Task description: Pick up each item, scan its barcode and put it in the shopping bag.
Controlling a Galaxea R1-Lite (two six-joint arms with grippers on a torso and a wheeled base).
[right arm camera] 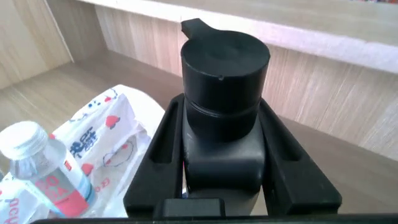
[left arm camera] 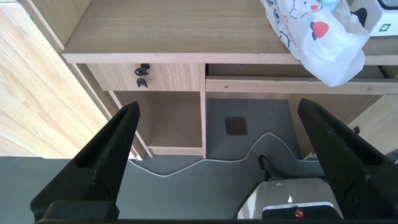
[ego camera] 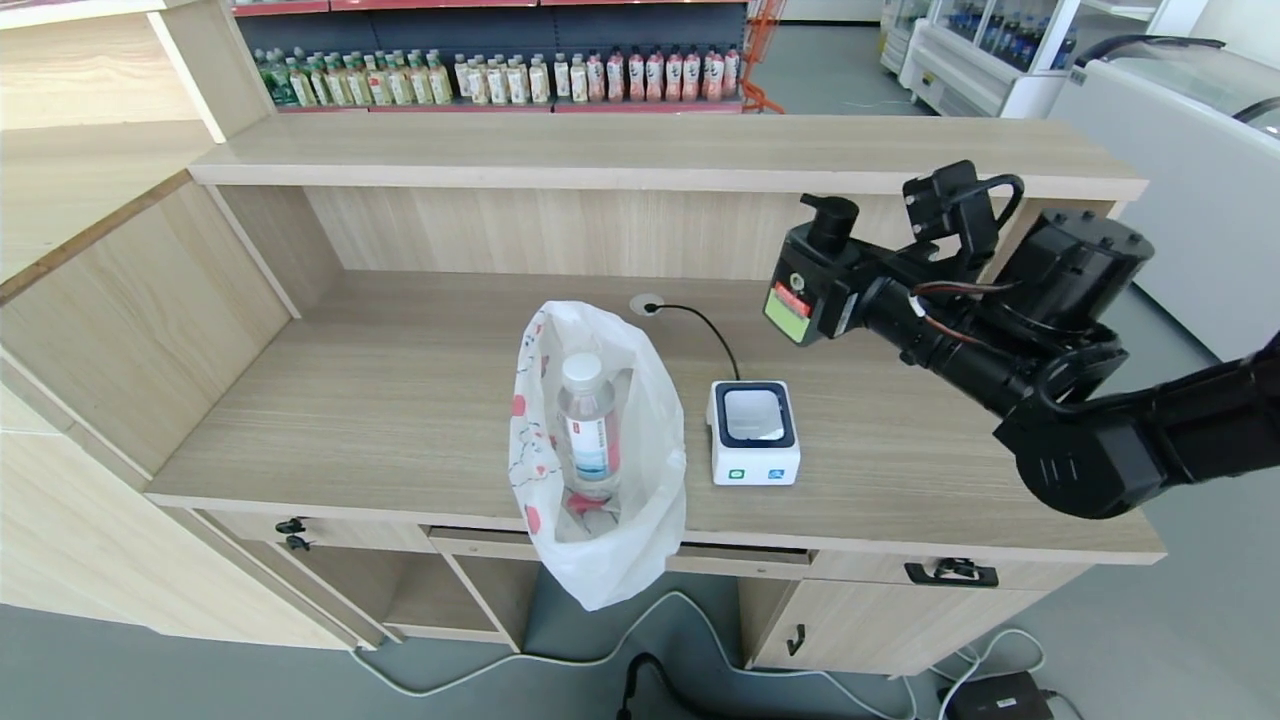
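Black bottle [right arm camera: 224, 112] clamped btwn R fingers [right arm camera: 155, 162], raised near scanner [ego camera: 753, 432]

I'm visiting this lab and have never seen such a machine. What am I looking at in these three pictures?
It is a two-armed robot on wheels at a shop counter. The wide picture comes from a camera on its head, looking down. The other two come from cameras on its wrists. On the counter stand a white shopping bag with a water bottle inside and, beside it, a small white barcode scanner. The right gripper is shut on a black bottle with a green and red label, held in the air above the counter. The right wrist picture looks over that bottle's cap. The left gripper is open and holds nothing. It hangs low before the counter, facing the cupboards beneath.
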